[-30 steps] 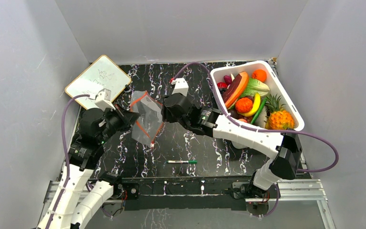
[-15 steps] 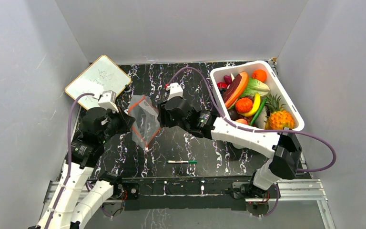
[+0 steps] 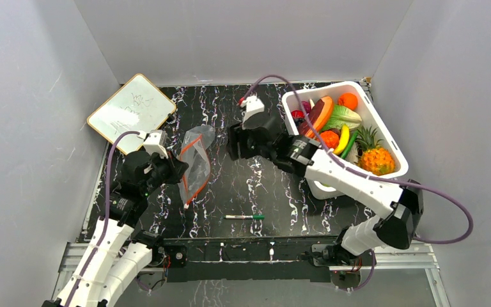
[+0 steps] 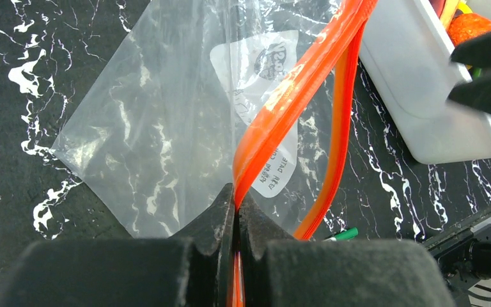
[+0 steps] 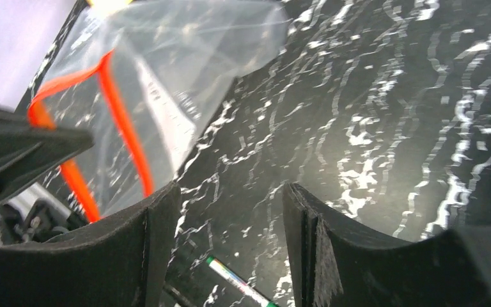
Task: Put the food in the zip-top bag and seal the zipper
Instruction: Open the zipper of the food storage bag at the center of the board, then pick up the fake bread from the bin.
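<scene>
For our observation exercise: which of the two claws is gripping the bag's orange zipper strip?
The left claw, pinched shut on the zipper; the right claw stands open, holding nothing.

A: What is the bag (image 4: 153, 128) seen to be made of?
B: Clear, crinkled plastic film, glossy, edged by a smooth orange-red plastic zipper (image 4: 294, 96).
A: And the table (image 3: 256, 185) left of the tub (image 3: 323, 87)?
B: A polished, black, white-veined marble look is shown. The tub is smooth white plastic, and the food (image 3: 342, 118) inside it is shiny plastic.

The left claw (image 4: 236, 198) is pinched tight, while the right claw (image 5: 230, 195) hovers with fingers spread.
</scene>
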Available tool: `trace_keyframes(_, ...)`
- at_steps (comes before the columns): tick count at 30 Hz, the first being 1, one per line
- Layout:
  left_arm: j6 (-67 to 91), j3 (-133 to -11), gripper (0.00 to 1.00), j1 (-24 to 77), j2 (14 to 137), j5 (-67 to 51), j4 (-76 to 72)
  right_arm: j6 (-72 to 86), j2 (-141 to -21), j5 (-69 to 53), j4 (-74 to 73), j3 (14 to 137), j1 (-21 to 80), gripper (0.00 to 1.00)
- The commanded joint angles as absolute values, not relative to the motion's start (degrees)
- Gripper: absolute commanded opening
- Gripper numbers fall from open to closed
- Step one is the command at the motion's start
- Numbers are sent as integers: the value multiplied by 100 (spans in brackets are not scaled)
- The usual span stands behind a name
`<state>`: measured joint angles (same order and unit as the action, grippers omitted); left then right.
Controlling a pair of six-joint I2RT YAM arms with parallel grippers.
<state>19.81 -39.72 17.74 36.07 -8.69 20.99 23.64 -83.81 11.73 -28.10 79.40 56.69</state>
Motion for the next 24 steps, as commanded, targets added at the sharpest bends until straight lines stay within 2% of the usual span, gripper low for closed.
trace_keyframes(1,1819,-4004,0,1751,3544,-1028,2013,2435,-7872,1533,-2873,8013,4764,57)
trace_keyframes(4,1819,-3985,0,1754,3448,-1046,2039,2671,-7777,2274,-3060,7835,4041,57)
trace_keyframes(8,1802,-3961,0,1757,3410,-1069,2010,2664,-7704,2506,-2788,7434,3273,55)
trace_keyframes(22,1733,-3931,0,1753,3406,-1148,1945,3196,-7988,1204,-1699,6996,865,55)
trace_keyframes(24,1731,-3937,0,1749,3423,-1160,1934,3402,-8174,752,-1621,7041,537,59)
